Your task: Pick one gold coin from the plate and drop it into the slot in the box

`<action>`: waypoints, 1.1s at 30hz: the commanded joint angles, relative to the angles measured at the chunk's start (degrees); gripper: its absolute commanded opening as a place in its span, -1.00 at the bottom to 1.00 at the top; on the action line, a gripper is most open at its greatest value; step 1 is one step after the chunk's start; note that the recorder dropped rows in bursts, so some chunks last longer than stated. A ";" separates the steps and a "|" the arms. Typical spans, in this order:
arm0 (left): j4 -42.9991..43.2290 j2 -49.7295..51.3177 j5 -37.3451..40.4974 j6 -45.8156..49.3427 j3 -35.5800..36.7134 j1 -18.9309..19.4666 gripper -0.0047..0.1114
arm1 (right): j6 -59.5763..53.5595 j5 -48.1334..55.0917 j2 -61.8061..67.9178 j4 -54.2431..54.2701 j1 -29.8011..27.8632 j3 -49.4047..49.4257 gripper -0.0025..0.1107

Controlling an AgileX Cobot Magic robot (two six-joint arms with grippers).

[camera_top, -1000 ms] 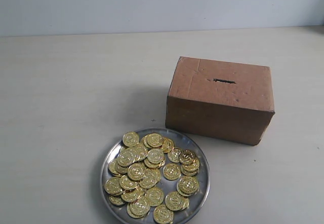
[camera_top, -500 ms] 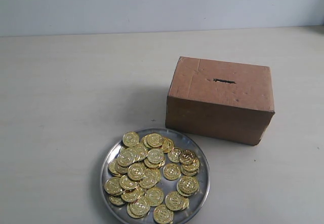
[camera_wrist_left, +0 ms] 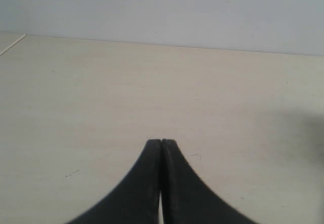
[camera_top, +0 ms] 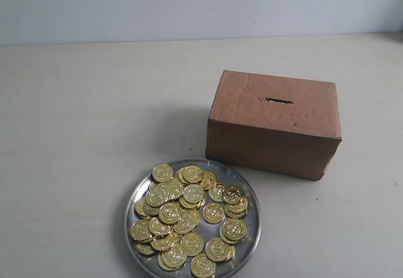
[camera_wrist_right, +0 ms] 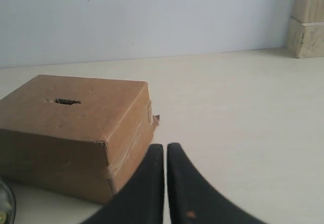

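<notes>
Across the whole scene stretches a pale, cream-coloured wooden table [camera_top: 75, 133], backed by a plain light wall. On it, to the right of the middle in the exterior view, stands the rectangular reddish-brown cardboard box [camera_top: 274, 127], its faces creased and worn, one long face turned toward the camera. Just in front of the box and a little to its left lies the round shiny silver metal plate [camera_top: 254, 218] with a shallow raised rim. It sits close to the box's near face, though whether the two touch cannot be told.

The plate carries a loose heap of embossed gold coins [camera_top: 189, 218], many overlapping, spread over most of its floor. All of them are inside the rim.

Neither arm shows in the exterior view. In the left wrist view the left gripper [camera_wrist_left: 161, 142] hangs over bare table with its two black fingers pressed together and nothing between them. In the right wrist view the right gripper [camera_wrist_right: 165, 147] has its black fingers almost together, only a thin gap showing, and it too holds nothing. The box [camera_wrist_right: 76, 127] stands near it, off to one side.

Smallest of all is the short, thin, dark box slot [camera_top: 279, 100] with ragged edges, cut in the top face of the box.
</notes>
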 commanded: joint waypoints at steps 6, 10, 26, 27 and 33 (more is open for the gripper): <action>-0.14 -0.28 -0.23 -0.45 0.22 0.13 -0.92 | -5.57 -0.36 -0.28 -0.16 -0.22 0.26 -0.96; -0.14 -0.28 -0.23 -0.45 0.22 0.13 -0.92 | -5.58 1.06 -0.28 -0.05 -0.22 0.26 -0.96; -0.14 -0.28 -0.23 -0.45 0.22 0.13 -0.92 | -5.58 1.06 -0.28 -0.05 -0.22 0.26 -0.96; -0.14 -0.28 -0.23 -0.45 0.22 0.13 -0.92 | -5.58 1.06 -0.28 -0.05 -0.22 0.26 -0.96; -0.14 -0.28 -0.24 -0.45 0.22 0.13 -0.92 | -5.58 1.06 -0.28 -0.05 -0.22 0.26 -0.96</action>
